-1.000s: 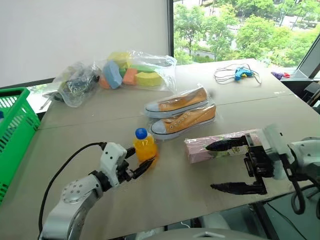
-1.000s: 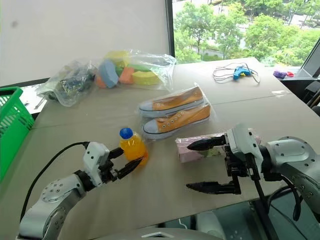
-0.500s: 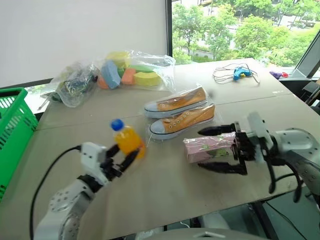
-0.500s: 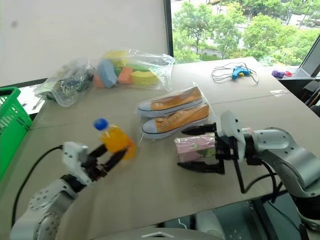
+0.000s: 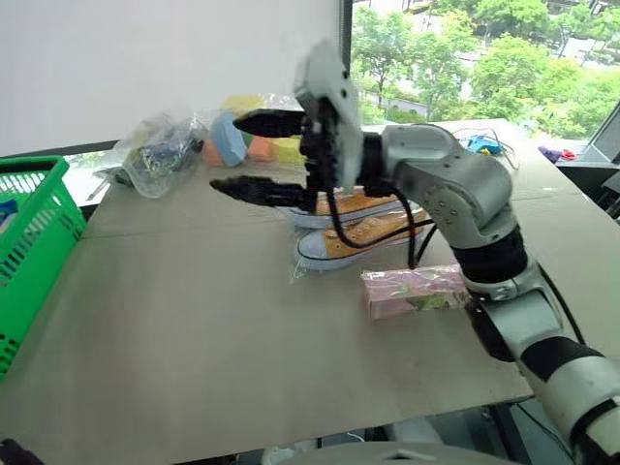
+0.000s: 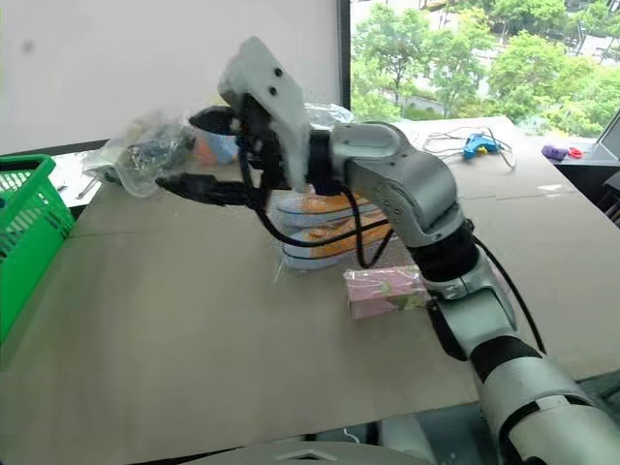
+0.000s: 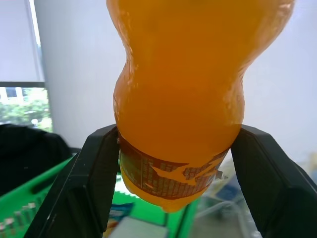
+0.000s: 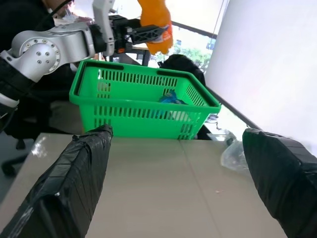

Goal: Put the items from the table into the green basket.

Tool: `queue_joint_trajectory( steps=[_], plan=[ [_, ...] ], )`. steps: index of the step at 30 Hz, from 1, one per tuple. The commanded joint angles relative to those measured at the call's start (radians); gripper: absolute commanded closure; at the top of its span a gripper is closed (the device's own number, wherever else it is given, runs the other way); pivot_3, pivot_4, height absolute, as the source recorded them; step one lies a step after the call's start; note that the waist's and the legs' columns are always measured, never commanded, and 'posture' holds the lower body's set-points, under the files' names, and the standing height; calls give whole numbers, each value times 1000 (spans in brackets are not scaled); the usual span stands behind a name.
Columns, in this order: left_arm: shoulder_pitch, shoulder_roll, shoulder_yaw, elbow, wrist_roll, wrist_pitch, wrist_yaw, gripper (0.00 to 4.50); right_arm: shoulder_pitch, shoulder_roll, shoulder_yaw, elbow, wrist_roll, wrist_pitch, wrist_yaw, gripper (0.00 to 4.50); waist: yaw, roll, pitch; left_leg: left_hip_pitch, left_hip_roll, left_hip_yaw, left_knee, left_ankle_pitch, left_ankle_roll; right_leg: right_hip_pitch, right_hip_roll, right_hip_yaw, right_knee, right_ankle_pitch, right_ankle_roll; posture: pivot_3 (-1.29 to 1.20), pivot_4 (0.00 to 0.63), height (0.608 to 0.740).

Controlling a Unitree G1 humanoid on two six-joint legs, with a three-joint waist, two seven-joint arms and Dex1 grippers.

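Now the left gripper [image 8: 130, 30] holds the orange bottle [image 8: 154, 22] above the green basket [image 8: 143, 105]. The right gripper [image 5: 260, 155] is open and empty. Sneakers [image 5: 354, 225], pink box [image 5: 415, 289] and 2 bags [image 5: 170, 150] wait on the table [image 5: 194, 339].

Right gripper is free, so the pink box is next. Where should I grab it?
The long pink floral box lies flat on the table, its length running left to right, beside the wrapped sneakers. Probably best to come from above and close the right gripper jaws across its narrow width near the middle, so it stays balanced.
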Motion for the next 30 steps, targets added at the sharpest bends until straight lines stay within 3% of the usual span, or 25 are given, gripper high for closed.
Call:
queue_joint_trajectory(
  steps=[1,4,12,15,17,20,23,25,27,30],
  plan=[
    [-69,122,-26,273,90,-155,-104,1628,-47,28,-13,11,-14,8,-13,0,6,-3,-2,-2,-1,-2,0,0,0,-1,-4,-2,0,-1,1,228,0,740],
    [-158,195,-90,508,135,-247,-172,1628,-56,47,1,32,-36,-9,1,0,10,-11,-7,-16,-3,-9,2,3,-5,-11,-7,-10,-2,0,1,212,0,740],
    [-283,269,-215,875,208,-408,-341,1628,-37,16,63,40,-92,-34,93,0,-4,-15,-9,-19,-5,-17,2,1,-3,-11,-13,-18,-1,0,1,189,0,740],
    [-266,281,-236,901,237,-502,-355,189,-44,22,42,49,-96,-32,87,0,-9,-15,-10,-19,-5,-19,2,2,-4,-11,-13,-20,1,0,1,189,0,740],
    [-276,276,-247,877,245,-543,-350,84,-44,23,24,47,-96,-43,86,0,-9,-15,-10,-19,-5,-19,2,3,-5,-11,-13,-20,2,0,0,193,0,740],
    [-292,203,-247,677,162,-452,-447,84,-26,4,-7,28,-85,-47,92,0,-6,-15,-10,-19,-5,-20,2,3,-5,-11,-13,-19,3,0,0,211,0,740],
    [-216,73,-280,235,-5,-194,-479,84,40,-68,-53,-51,-46,-38,131,0,11,-14,-10,-19,-5,-21,2,3,-5,-8,-18,-21,2,0,0,211,0,740],
    [-111,-20,-420,-197,-176,28,-451,84,130,-183,-92,-133,-29,-34,184,0,20,-14,-11,-19,-6,-21,3,3,-5,-8,-21,-20,3,0,1,189,0,740],
    [-61,-86,-551,-488,-297,185,-383,84,214,-299,-129,-204,-14,-18,221,0,25,-13,-10,-20,-7,-22,7,2,-2,-5,-24,-20,1,2,4,158,0,740],
    [-131,-166,-755,-689,-412,409,-267,84,348,-485,-191,-300,1,27,256,0,14,-14,-10,-26,-7,-21,18,-1,4,-7,-24,-20,1,3,6,96,0,740]
  ],
)
